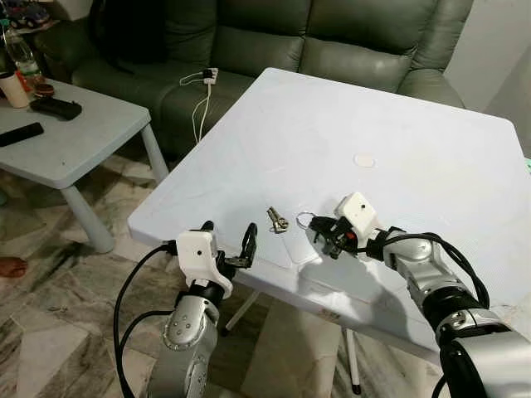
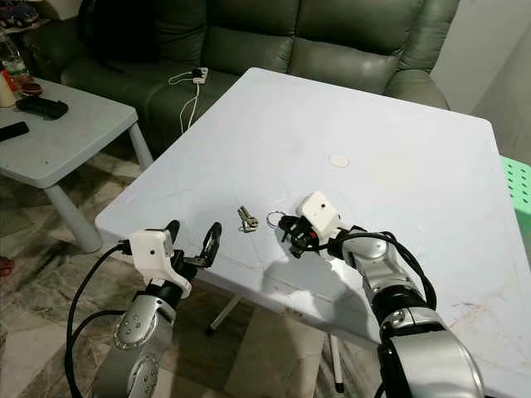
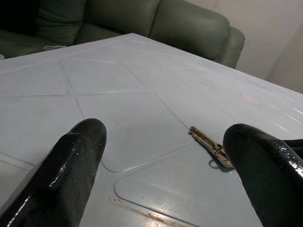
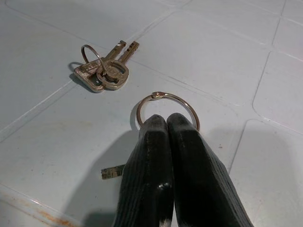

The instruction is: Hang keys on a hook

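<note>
Keys on the pale blue counter, sofa behind it.

Your right tool (image 4: 163, 127) sits low on the counter (image 1: 398, 124) with its fingers pressed together over a loose ring (image 4: 168, 109); whether they pinch it, you can't tell. The keys (image 1: 277, 220) lie flat just beside it, near the front edge. Your left tool (image 1: 228, 240) hovers at that edge, fingers spread wide and empty. A green sofa (image 1: 274, 41) stands behind, a second low table (image 1: 75, 137) to the left, on a marbled floor (image 1: 58, 290).
</note>
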Available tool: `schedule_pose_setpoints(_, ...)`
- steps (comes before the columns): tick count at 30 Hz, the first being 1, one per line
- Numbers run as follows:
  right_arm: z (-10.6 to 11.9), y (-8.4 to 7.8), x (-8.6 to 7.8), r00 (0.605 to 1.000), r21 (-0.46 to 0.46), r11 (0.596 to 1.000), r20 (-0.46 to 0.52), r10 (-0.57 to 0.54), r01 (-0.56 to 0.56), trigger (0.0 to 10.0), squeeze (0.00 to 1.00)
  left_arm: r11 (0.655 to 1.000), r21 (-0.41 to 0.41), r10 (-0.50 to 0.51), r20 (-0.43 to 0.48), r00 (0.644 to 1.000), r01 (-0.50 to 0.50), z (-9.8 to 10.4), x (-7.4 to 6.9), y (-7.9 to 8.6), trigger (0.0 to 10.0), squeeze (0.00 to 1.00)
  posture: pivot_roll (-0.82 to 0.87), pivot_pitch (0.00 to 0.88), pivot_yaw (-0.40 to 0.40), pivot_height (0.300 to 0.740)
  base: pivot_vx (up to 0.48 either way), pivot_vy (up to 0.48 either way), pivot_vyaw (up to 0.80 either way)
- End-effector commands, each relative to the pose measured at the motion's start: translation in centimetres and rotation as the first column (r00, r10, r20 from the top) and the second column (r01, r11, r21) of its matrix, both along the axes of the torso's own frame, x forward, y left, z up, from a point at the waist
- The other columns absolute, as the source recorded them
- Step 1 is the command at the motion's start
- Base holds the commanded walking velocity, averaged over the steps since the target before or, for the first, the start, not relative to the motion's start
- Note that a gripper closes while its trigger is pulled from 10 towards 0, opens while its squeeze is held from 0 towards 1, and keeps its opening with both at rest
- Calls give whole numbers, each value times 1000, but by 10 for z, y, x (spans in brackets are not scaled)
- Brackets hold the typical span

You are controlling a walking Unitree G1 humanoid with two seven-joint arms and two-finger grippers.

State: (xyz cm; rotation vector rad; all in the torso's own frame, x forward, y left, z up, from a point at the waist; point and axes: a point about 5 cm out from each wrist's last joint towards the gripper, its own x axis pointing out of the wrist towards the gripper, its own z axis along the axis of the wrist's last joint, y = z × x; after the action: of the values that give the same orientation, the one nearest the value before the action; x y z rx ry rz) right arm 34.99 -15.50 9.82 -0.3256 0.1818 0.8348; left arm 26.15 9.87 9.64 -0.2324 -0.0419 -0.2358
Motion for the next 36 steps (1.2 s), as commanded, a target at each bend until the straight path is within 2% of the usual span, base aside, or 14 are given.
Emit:
schedule_pose_setpoints(1,9,-5,5,999,8,1000,29,-26,25,0,0,998,-64,-16,8,1000,16,7,0,-17,10000,0,54,84,-116,740,0,0,0)
schedule_pose_setpoints(4,12,-4,6,999,45,999,39,-22,20,0,0,998,-66,-14,9,1000,15,7,0,-17,10000,0,54,82,-116,740,0,0,0)
schedule_pose_setpoints(5,15,-4,6,998,81,997,51,-25,21,0,0,998,-65,-14,9,1000,15,7,0,-17,10000,0,56,81,-117,740,0,0,0)
schedule_pose_setpoints(6,23,-3,7,995,173,985,93,-34,17,0,0,998,-60,-10,9,1000,11,7,0,-16,10000,0,58,78,-117,740,0,0,0)
schedule_pose_setpoints(9,30,-3,9,991,297,954,106,-81,46,392,0,998,-57,-4,12,1000,4,7,2,-14,10000,0,59,77,-117,740,0,0,0)
schedule_pose_setpoints(10,31,-3,9,989,327,943,107,-99,59,8471,0,998,-57,-1,12,1000,2,7,2,-13,10000,0,61,74,-116,740,0,0,0)
schedule_pose_setpoints(11,31,-3,9,989,327,943,107,-99,59,8471,0,998,-57,-1,12,1000,2,7,2,-13,10000,0,61,74,-116,740,0,0,0)
schedule_pose_setpoints(12,35,-2,10,982,395,914,118,-147,89,10000,0,999,-52,6,13,1000,-6,8,3,-12,10000,0,61,67,-112,740,0,0,0)
schedule_pose_setpoints(15,40,-3,10,962,519,841,117,-245,151,10000,0,999,-28,21,23,999,-21,9,7,-7,10000,0,58,60,-105,740,0,0,0)
schedule_pose_setpoints(23,32,-11,-1,875,590,744,125,-468,314,10000,0,996,-25,85,31,996,-85,13,21,17,10000,0,42,39,-81,740,0,0,0)
schedule_pose_setpoints(26,30,-21,-9,809,592,703,139,-571,394,10000,0,993,-25,116,62,991,-114,22,27,29,10000,0,34,28,-71,740,0,0,0)
schedule_pose_setpoints(27,30,-21,-9,809,592,703,139,-571,394,10000,0,993,-25,116,62,991,-114,22,27,29,10000,0,34,28,-71,740,0,0,0)
schedule_pose_setpoints(31,30,-30,-22,734,591,655,151,-663,470,10000,0,994,15,103,87,991,-105,25,28,32,10000,0,23,16,-56,740,0,0,0)
schedule_pose_setpoints(36,28,-29,-37,707,562,669,197,-680,486,10000,0,992,56,106,79,991,-111,20,29,34,10000,0,4,17,-42,740,0,0,0)
